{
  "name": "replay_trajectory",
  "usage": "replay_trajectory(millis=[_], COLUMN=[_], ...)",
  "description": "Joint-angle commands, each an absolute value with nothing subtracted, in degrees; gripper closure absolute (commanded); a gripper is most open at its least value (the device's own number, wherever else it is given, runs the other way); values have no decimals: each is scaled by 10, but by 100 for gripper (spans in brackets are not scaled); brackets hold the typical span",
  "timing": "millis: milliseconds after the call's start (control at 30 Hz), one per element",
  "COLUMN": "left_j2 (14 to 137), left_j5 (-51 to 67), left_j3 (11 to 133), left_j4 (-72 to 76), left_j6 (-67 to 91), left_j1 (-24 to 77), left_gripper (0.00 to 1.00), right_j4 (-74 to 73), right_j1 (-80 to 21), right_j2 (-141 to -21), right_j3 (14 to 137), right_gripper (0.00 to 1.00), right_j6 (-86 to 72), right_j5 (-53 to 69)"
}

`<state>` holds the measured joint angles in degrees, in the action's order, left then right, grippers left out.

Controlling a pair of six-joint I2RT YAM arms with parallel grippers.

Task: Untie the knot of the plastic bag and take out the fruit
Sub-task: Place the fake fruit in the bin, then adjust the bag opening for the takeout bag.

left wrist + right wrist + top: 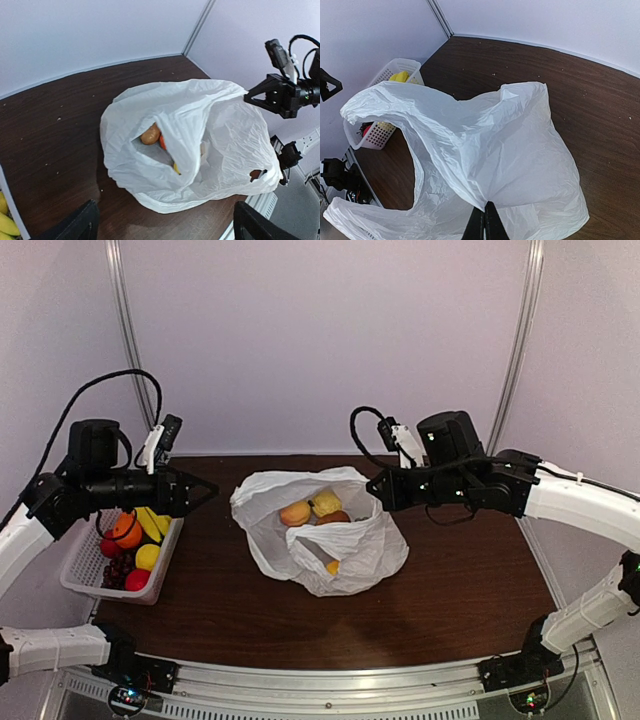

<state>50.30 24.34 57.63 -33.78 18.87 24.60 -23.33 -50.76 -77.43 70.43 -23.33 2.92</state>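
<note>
The plastic bag (pixel 352 540) lies open mid-table; it also shows in the left wrist view (pixel 220 135) and the right wrist view (pixel 505 145). No knot shows; the handle loops hang apart. Inside lie a peach (pixel 295 513), a lemon (pixel 326 503), a brown fruit (pixel 336 518) and a yellow-orange piece (pixel 332 566). The left wrist view shows an orange-brown fruit (pixel 150 135) in the mouth. My right gripper (pixel 377 490) (pixel 485 220) is shut on the bag's right rim and holds it up. My left gripper (pixel 208 490) (pixel 165 212) is open and empty, left of the bag and above the table.
A white slatted basket (pixel 85 575) stands at the left edge with bananas (pixel 150 523), a ribbed orange fruit (pixel 126 530), a lemon, red apples and dark grapes; it also shows in the right wrist view (pixel 395 70). White walls close the back.
</note>
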Motion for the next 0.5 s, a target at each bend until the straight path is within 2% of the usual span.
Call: replay_trajectory(millis=[0,167,333,400,467], left_j2=[547,610,648,656,666], left_j5=[229,146,112,117,132], left_j3=[601,628,642,641,641], left_j4=[-289,-289,-282,-274,-268], left_j6=[167,150,143,143,142], left_j1=[312,359,368,369,370], left_gripper=[5,3,5,10,23], right_j4=[-220,-222,-228,-229,-230], right_j1=[-507,-507,-507,-507,-507], right_j2=[-760,-759,-753,-750,-750], right_j3=[700,699,691,687,685], right_gripper=[100,100,100,100,100], right_j6=[-233,-233,-233,-232,-230], right_j5=[36,36,32,30,29])
